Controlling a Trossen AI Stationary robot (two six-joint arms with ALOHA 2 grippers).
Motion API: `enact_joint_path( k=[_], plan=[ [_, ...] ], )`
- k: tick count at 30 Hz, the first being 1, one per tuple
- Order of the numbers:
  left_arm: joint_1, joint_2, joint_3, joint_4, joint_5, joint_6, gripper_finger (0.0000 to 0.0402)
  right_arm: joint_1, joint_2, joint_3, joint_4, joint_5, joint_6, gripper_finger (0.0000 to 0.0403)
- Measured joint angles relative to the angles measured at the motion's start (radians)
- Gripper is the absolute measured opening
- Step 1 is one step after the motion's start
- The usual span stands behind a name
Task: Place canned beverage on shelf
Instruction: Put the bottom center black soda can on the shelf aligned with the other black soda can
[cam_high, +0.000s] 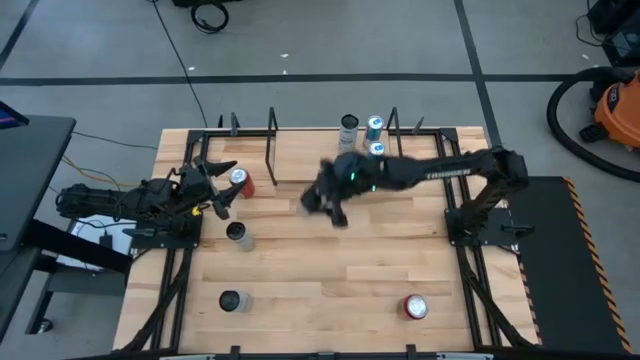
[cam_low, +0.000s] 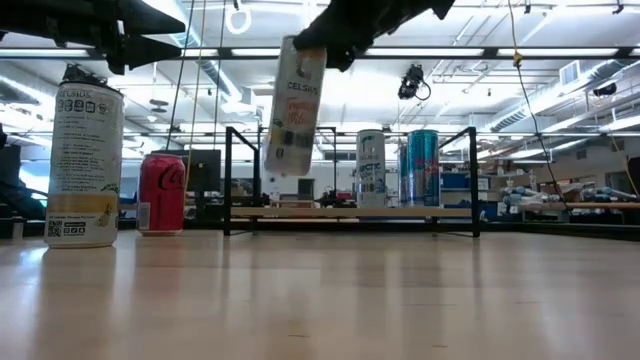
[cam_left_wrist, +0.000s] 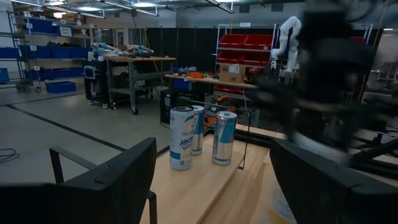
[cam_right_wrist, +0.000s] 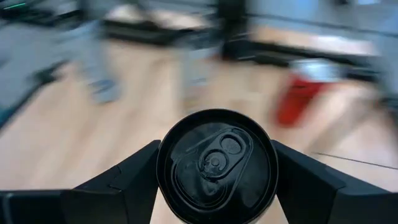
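already three cans (cam_low: 405, 168) stand on the shelf (cam_low: 350, 212), and the right gripper (cam_right_wrist: 214, 168) is clamped on a white can (cam_low: 295, 108), airborne and tilted, short of it. left gripper (cam_left_wrist: 211, 180) hangs unclenched, empty. four cans wait on the table (cam_high: 330, 280).
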Motion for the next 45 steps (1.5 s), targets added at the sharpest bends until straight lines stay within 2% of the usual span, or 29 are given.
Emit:
enact_joint_path(
  k=[2, 8, 15, 18, 23, 37, 45],
  plan=[
    [0.0, 0.0, 0.0, 0.0, 0.0, 0.0, 0.0316, -0.051, -0.022, 0.0, 0.022, 0.041, 0.0, 0.0271],
    [0.0, 0.0, 0.0, 0.001, 0.0, 0.001, 0.0316, -0.192, -0.062, 0.005, 0.106, 0.038, 0.017, 0.0271],
    [0.0, 0.0, 0.0, 0.004, 0.0, 0.002, 0.0316, -0.32, -0.02, 0.173, -0.002, 0.038, -0.004, 0.0272],
    [0.0, 0.0, 0.001, 0.004, 0.0, 0.002, 0.0316, -0.372, -0.006, 0.242, -0.064, 0.006, 0.004, 0.0272],
    [0.0, 0.0, 0.001, 0.005, 0.0, 0.025, 0.0316, -0.434, -0.009, 0.261, -0.118, -0.064, 0.033, 0.0272],
    [0.0, 0.0, 0.001, 0.022, 0.0, 0.026, 0.0316, -0.474, 0.139, 0.261, -0.146, -0.135, 0.056, 0.0272],
    [0.0, 0.0, 0.001, 0.024, 0.0, 0.047, 0.0316, -0.499, 0.18, 0.261, -0.179, -0.131, 0.053, 0.0272]
  ],
)
